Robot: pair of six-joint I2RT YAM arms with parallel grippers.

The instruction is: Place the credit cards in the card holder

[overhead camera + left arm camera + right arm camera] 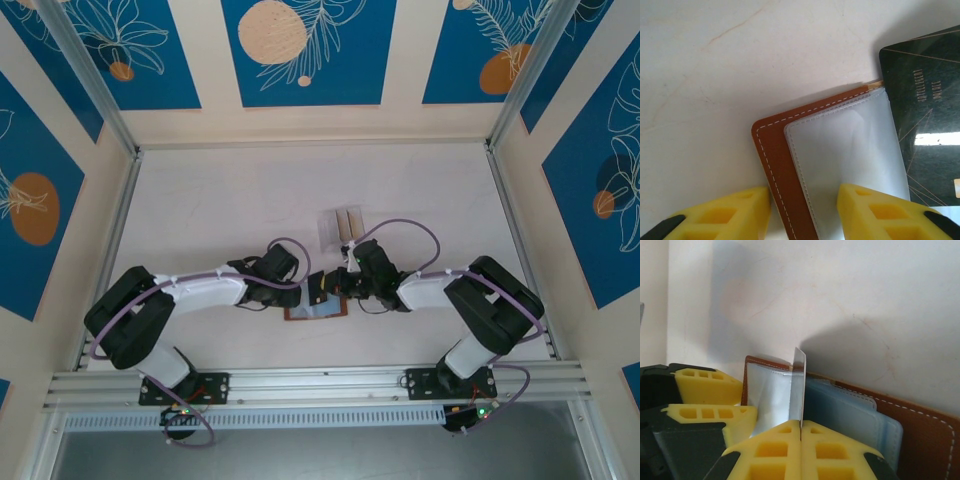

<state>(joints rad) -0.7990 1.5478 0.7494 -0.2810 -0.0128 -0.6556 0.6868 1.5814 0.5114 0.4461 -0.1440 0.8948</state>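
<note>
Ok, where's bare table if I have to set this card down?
Bare table from the left rail to the clear stand, and from the stand to the right rail. Crowded: the middle, left arm and right arm meeting over the card holder.

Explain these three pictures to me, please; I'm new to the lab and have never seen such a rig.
This is a robot with two arms, the left arm and the right arm, bolted at the near edge of a table. The wide picture comes from a camera above and behind them. The other two come from a camera on each wrist, so the nearest yellow blocks are that arm's own fingers. On the table lie an open brown card holder and, farther back, a clear plastic stand. The right gripper is shut on a thin dark card, held upright over the holder. The left gripper stands open, straddling the holder's edge. The dark card shows beside the holder's clear sleeve.
</note>
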